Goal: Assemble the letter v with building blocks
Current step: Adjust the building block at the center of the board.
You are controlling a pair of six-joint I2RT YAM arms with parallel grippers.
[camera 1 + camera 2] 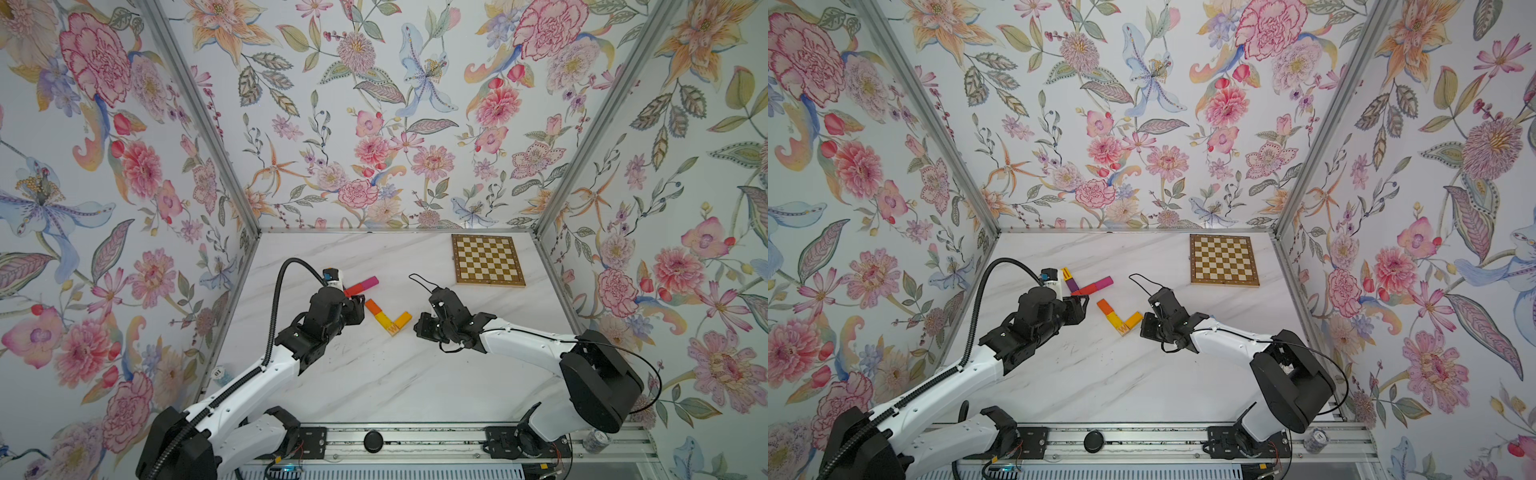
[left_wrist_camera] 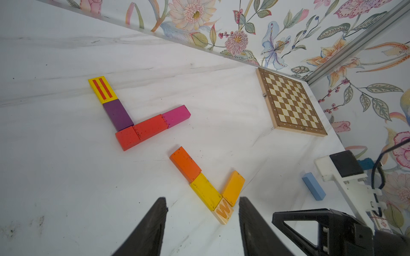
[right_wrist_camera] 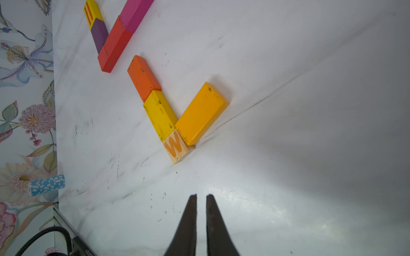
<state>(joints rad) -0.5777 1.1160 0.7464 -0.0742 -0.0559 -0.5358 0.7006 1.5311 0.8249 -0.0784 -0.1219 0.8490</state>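
Note:
The letter v lies mid-table: an orange block [image 1: 372, 306], a yellow block [image 1: 384, 322] and a W cube [image 1: 392, 331] in one row, with an amber block [image 1: 402, 320] as the other arm. My left gripper [image 2: 203, 199] is open just left of it, and the W cube [image 2: 224, 210] sits on the table well below its fingertips, untouched. My right gripper [image 3: 201, 195] hovers right of the amber block [image 3: 202, 113], its jaws parted by a narrow slit with nothing between them. A light blue block [image 2: 314, 186] lies apart near the right arm.
A second angle of blocks, yellow-striped [image 1: 1066, 273], purple [image 1: 1072, 285], red [image 1: 1086, 289] and magenta [image 1: 1103, 283], lies behind the left gripper [image 1: 1081, 307]. A chessboard [image 1: 488, 259] sits at the back right. A blue chip stack [image 3: 47, 185] rests by the left wall.

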